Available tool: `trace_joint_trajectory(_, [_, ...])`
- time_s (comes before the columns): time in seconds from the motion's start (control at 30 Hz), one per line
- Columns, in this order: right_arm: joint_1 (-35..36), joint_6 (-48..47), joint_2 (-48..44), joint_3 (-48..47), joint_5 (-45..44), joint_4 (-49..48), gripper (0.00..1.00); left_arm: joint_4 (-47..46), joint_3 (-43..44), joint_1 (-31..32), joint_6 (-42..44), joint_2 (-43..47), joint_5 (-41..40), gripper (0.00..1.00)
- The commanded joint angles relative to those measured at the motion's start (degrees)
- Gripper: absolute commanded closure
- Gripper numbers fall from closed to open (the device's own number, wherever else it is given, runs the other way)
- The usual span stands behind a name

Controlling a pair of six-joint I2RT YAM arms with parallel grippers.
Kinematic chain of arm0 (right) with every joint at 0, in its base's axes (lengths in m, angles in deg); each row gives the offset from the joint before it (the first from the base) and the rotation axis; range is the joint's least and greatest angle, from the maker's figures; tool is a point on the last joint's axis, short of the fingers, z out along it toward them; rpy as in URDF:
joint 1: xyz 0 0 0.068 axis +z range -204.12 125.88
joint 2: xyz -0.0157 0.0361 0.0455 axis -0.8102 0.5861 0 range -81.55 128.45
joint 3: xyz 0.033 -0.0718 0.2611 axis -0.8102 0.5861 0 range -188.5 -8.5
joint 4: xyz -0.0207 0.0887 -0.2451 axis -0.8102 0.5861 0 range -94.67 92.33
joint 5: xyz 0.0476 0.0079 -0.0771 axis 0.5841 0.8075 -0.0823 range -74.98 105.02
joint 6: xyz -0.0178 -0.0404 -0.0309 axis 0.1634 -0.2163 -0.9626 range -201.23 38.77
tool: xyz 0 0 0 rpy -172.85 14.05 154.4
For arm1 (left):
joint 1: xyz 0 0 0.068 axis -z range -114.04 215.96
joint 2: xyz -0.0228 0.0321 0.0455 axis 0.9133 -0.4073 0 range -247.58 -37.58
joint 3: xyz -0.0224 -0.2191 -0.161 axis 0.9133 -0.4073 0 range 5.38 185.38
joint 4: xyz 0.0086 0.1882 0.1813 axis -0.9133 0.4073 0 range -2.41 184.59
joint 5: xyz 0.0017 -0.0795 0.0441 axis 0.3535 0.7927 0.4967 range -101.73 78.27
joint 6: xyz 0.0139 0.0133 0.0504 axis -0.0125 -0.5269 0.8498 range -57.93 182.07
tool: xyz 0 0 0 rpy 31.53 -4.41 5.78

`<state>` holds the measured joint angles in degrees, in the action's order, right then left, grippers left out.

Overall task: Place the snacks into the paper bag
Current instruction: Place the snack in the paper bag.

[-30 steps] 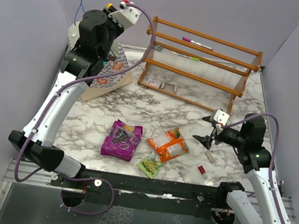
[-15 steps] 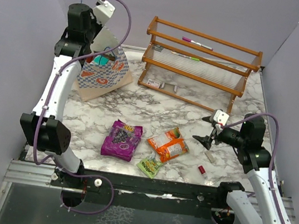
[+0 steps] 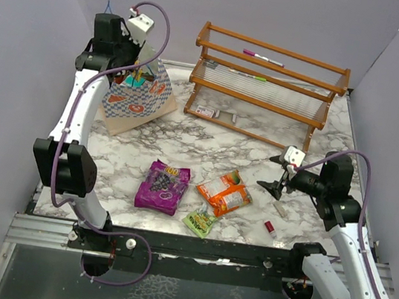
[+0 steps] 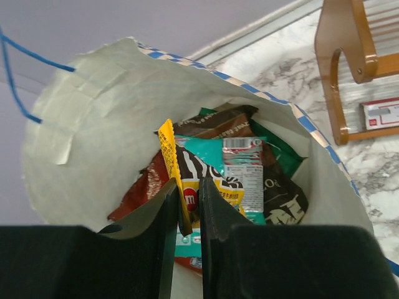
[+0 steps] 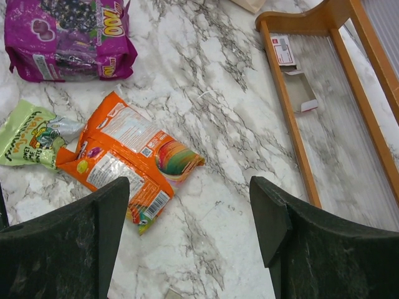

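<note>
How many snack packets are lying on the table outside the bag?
3: the purple packet left of centre, the orange packet to its right, and the light-green packet nearer the arms than both. Others may be hidden near the paper bag.

Yellow packet (image 4: 187,180): white "m" on red candy, partly hidden. Purple packet (image 5: 68,37): yellow letters, roughly "OO". Orange packet (image 5: 128,159) and white label (image 5: 283,50) on wooden rack (image 5: 293,124): print too small to read.
</note>
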<state>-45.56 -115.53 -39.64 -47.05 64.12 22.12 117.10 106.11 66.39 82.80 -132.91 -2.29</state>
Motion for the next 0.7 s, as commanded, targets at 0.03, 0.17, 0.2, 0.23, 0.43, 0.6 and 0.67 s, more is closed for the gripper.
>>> trace_joint_trajectory(0.03, [-0.20,0.18,0.00,0.55,-1.36,-1.87,0.22,1.71,0.20,-0.51,-2.57,-1.11,5.67,0.91])
trace_joint_trajectory(0.17, [-0.22,0.12,0.19,0.79,-0.98,-1.83,0.22,1.15,0.53,-0.51,-1.46,-1.17,3.98,0.85])
trace_joint_trajectory(0.2, [-0.21,0.12,0.21,0.81,-0.94,-1.90,0.21,1.16,0.83,-0.51,-1.29,-1.17,3.66,0.84])
trace_joint_trajectory(0.23, [-0.21,0.19,0.26,0.77,-1.02,-1.94,0.21,1.42,1.13,-0.51,-1.04,-1.17,3.38,0.82])
trace_joint_trajectory(0.43, [-0.21,0.11,0.62,0.69,-0.92,-2.02,0.21,1.11,2.04,-0.51,0.31,-0.25,1.92,0.53])
trace_joint_trajectory(0.6, [-0.21,0.18,0.54,0.77,-0.93,-2.07,0.21,0.99,3.38,-0.51,0.64,0.61,1.52,0.36])
trace_joint_trajectory(0.67, [-0.25,0.21,0.62,0.80,-0.94,-2.08,0.21,0.79,3.89,-0.51,0.63,1.02,1.10,0.30])
